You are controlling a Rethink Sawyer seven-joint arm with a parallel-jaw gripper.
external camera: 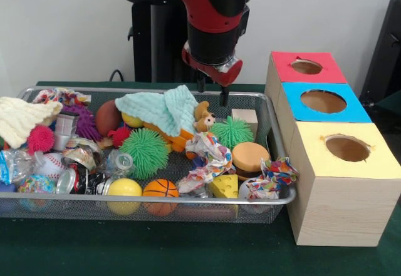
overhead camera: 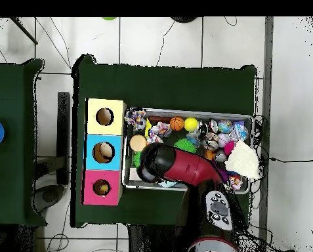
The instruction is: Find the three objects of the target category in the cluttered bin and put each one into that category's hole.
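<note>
**Wire bin stuffed with toys, arm moving over the back rim**

The mesh bin (external camera: 276, 198) is crammed: spiky green ball (external camera: 145, 153), rubbery basketball (external camera: 160, 190), smooth yellow ball (external camera: 124, 189), foam cheese wedge (external camera: 224, 187), plush bear (external camera: 203, 116) beside a knitted mint cloth (external camera: 164, 108). Just beside the bin sit three wooden boxes (external camera: 341, 207) with round holes, topped red, blue, yellow. The gripper (external camera: 213, 92) hangs over the bin's far edge, prongs spread, nothing between them.
</note>
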